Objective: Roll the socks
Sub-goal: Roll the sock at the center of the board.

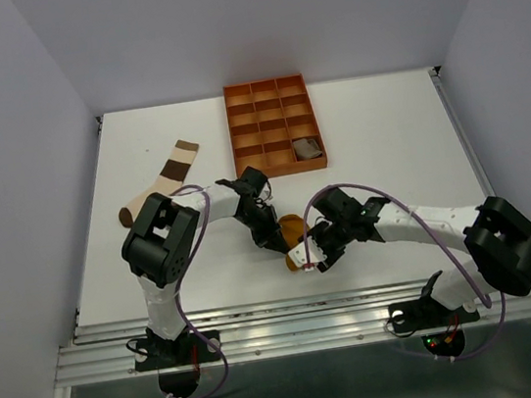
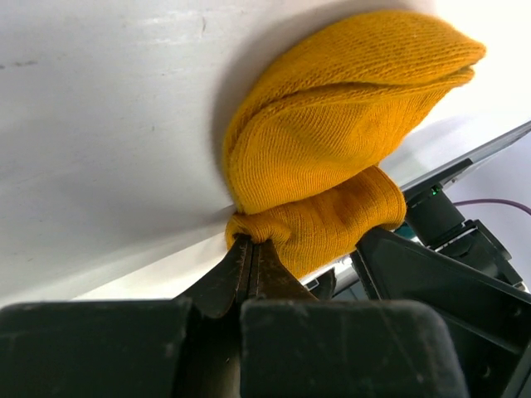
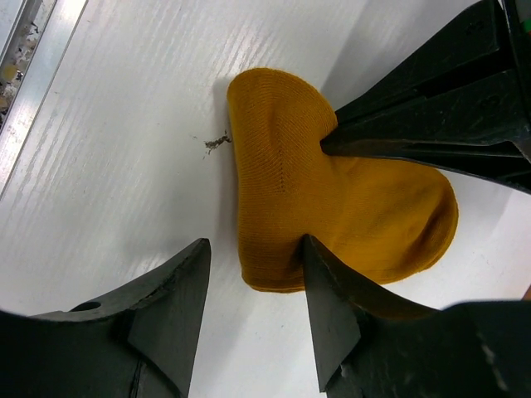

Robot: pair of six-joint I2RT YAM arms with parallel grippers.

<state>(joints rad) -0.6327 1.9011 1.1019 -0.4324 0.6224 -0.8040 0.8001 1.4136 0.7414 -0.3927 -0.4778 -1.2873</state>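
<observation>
The left fingers [image 2: 249,278] are pinching shut on a fold of the mustard sock [image 3: 332,199], which is lying on the surface [image 3: 124,166] between the arms. The right fingers [image 3: 174,307] are half open and closing, with the sock lying at their one o'clock and touching one finger.

plain white table [image 1: 383,123], pale lavender-ish walls [image 1: 251,23] closing it in on three sides, shiny metal rail [image 1: 303,327] along the near edge, soft even light
</observation>
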